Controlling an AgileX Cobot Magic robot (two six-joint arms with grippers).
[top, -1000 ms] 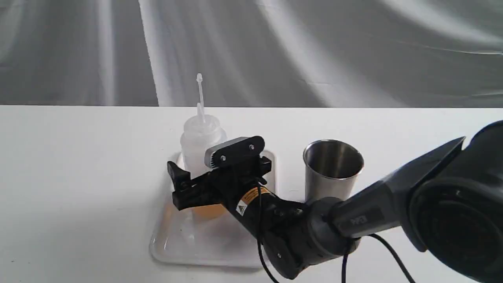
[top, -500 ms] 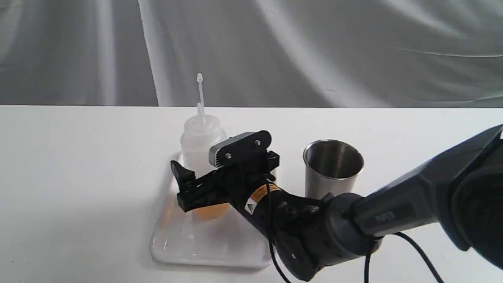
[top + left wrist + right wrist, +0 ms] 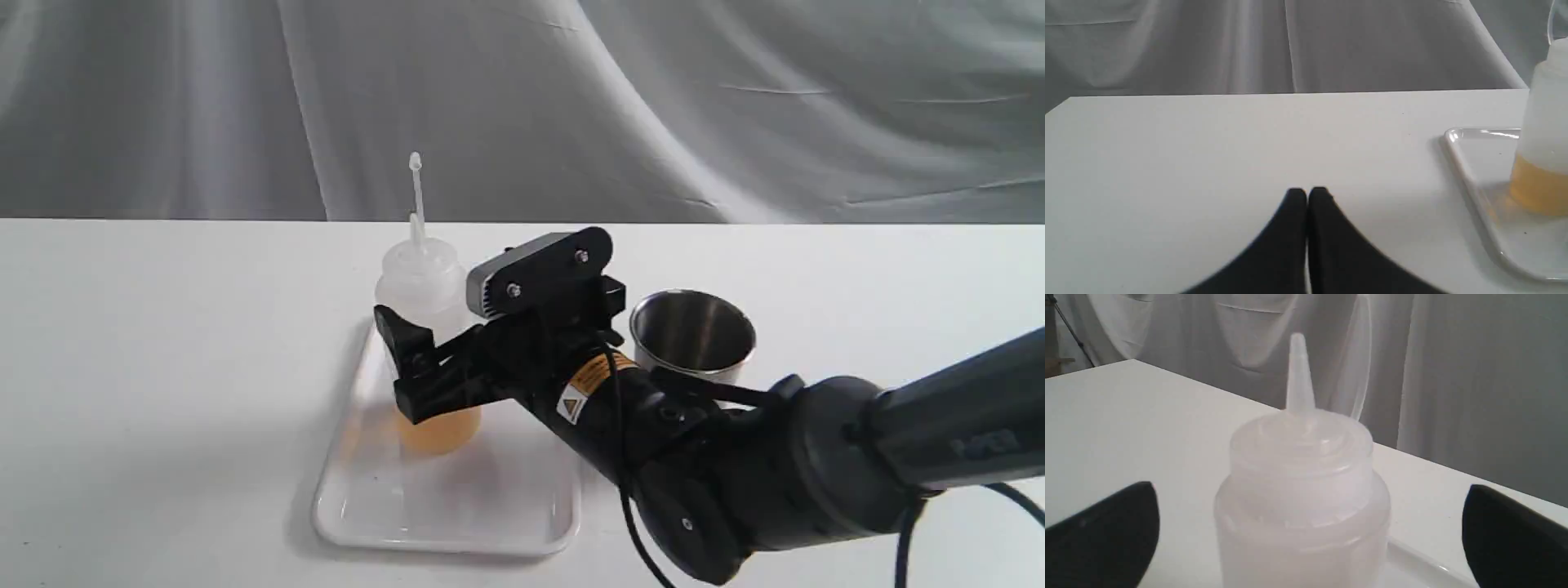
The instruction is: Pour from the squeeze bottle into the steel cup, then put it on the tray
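The squeeze bottle [image 3: 420, 286] stands upright on the white tray [image 3: 457, 510], with amber liquid in its lower part and its nozzle pointing up. My right gripper [image 3: 429, 363] is open, a black finger on either side of the bottle. In the right wrist view the bottle [image 3: 1302, 490] sits between the fingers [image 3: 1106, 531] with a gap on each side. The steel cup [image 3: 692, 331] stands upright on the table to the right of the tray, partly hidden by my right arm. My left gripper [image 3: 1307, 194] is shut and empty, well above the bare table, left of the tray [image 3: 1470, 179] and bottle [image 3: 1543, 134].
The white table [image 3: 163, 367] runs wide to both sides. A grey cloth backdrop [image 3: 522, 106] hangs behind its far edge. My right arm [image 3: 775, 474] stretches across the front right and its cable hangs near the table's front edge.
My right gripper, still open, has moved up and slightly to the right, with the bottle still between its fingers. The bottle, tray and cup have not moved.
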